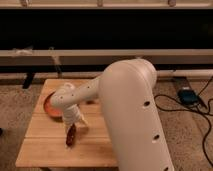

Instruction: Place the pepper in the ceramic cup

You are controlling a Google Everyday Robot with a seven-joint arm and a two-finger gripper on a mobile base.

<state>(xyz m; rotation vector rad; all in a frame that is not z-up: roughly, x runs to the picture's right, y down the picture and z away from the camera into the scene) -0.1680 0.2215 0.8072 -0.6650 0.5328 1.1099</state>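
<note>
- One dark back wall fills the top of the camera view, nearly black, with a pale horizontal rail running across it and a second pale strip along the upper edge.
- Speckled grey-beige carpet covers the floor around the furniture on both sides.
- A bulky white robot arm rises from the lower right and takes up the middle of the view. Its thinner forearm reaches left to a rounded joint, then bends downward.
- A light wooden worktop, made of planks with visible grain, stands on the carpet at lower left. The arm hides its right part.
- Black cables trail over the carpet at far right, near a small blue-grey box lying on the floor.
- An orange bowl sits toward the back left of the worktop, partly behind the arm's joint.
- The pincer points down over the middle of the worktop, in front of the bowl and low against the wood. It is still well open but closing, and does not yet have hold of anything.
- The pepper, dark red-brown and elongated, lies on the wood directly under the pincer, its upper end meeting the pincer's tip.
</note>
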